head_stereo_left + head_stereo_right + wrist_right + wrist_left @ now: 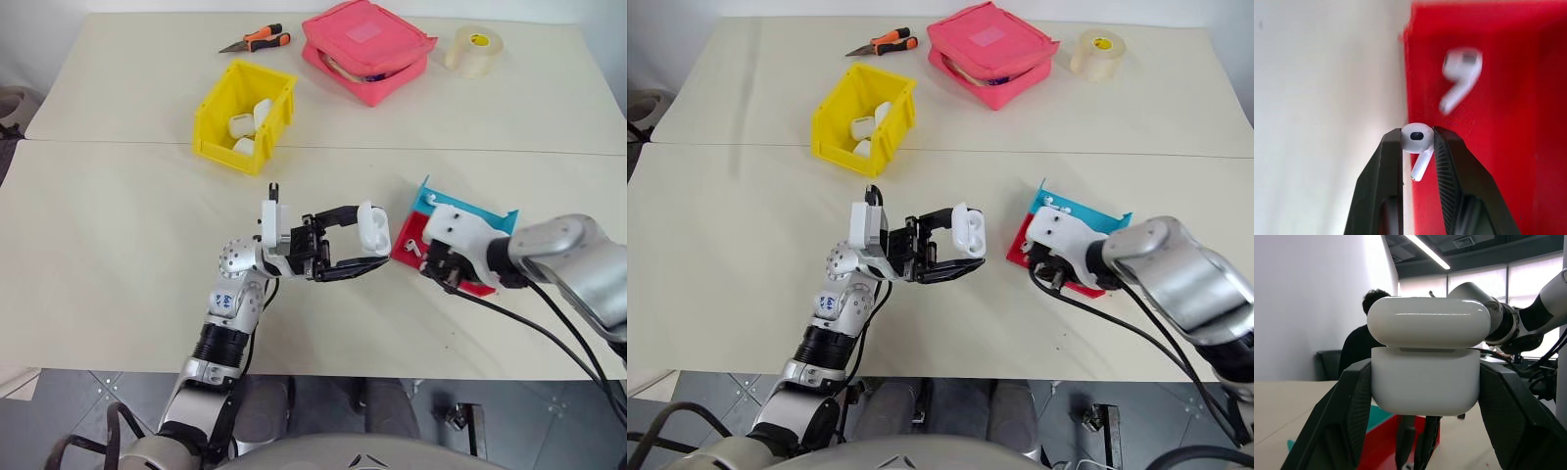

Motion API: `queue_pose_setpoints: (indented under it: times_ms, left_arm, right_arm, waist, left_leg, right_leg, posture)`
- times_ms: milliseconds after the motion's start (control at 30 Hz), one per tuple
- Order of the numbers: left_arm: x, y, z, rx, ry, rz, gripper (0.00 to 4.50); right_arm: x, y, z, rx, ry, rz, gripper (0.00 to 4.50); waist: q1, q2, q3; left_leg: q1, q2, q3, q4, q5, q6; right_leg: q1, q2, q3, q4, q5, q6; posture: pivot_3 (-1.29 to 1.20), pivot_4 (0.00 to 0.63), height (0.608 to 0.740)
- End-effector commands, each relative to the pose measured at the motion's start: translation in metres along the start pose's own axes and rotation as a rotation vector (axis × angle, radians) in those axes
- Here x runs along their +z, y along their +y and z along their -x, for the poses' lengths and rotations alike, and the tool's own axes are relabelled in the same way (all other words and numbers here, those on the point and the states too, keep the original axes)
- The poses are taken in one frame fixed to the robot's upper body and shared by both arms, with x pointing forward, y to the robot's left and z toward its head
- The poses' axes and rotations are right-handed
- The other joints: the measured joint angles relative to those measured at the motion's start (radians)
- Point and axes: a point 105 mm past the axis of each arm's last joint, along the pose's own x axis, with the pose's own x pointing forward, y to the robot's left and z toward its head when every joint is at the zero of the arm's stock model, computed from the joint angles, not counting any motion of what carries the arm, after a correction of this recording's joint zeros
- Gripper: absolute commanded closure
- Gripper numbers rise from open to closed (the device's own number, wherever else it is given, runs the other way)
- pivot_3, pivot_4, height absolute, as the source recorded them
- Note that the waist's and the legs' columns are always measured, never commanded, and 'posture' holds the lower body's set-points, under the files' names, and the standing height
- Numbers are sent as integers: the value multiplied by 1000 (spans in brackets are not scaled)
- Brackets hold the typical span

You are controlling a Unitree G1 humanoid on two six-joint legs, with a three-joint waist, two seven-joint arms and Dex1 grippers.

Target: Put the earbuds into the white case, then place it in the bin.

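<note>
Left fingers [377, 245]: I clamp the white case [373, 228] above the desk [118, 225], lid ajar.
Right fingers [1418, 142]: pinching one earbud [1417, 139] over the red tray [1508, 73]; second earbud [1460, 78] lies there.
Technique: keep my grip light, carry stem-down to the case, seat it gently.
Bin [220, 108]: yellow, well behind.

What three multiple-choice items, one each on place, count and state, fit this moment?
1. Where does the loose earbud lie?
A. in the red tray
B. in the yellow bin
C. on the pink pouch

2. How many earbuds does the right gripper hold?
A. none
B. one
C. two

3. The white case in the left gripper has its lid:
A. shut flat
B. removed
C. raised

Key: 1 A, it rests on the red floor; 2 B, one held earbud sits between the fingers; 3 C, a gap shows under the lid.
</note>
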Motion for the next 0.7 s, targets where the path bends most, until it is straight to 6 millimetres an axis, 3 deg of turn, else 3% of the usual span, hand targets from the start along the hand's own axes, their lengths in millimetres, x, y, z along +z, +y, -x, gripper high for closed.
queue_pose_setpoints:
  times_ms: [33, 233, 433, 700]
  left_arm:
    - [8, -3, 1, -31, -29, 2, 1690]
    - [8, 1, 6, -41, -9, 27, 1690]
    - [7, 5, 8, -27, 3, 68, 1690]
    - [11, 7, 10, -35, 13, 83, 1690]
  right_arm:
    - [34, 10, 28, 26, -310, 91, 3987]
    - [49, 26, 62, -18, -800, 126, 3987]
    - [68, 40, 83, -25, -1233, 16, 3987]
    - [100, 59, 78, 39, -1438, -41, 3987]
  waist:
    - [-1, 0, 0]
    - [-4, 0, 0]
    - [-8, 1, 0]
    - [-9, 2, -1]
  left_leg:
    - [-1, 0, 0, 0, 0, 0]
    - [1, 0, 1, 0, 0, 0]
    - [2, 0, 1, 1, 0, 0]
    - [3, 1, 1, 0, 0, 0]
  right_leg:
    - [0, 0, 0, 0, 0, 0]
    - [1, 1, -1, 0, 1, 1]
    - [2, 1, 0, 1, 1, 2]
    - [1, 1, 0, 2, 1, 1]
  posture:
    - [0, 150, 740]
    - [0, 150, 740]
    - [0, 150, 740]
    - [0, 150, 740]
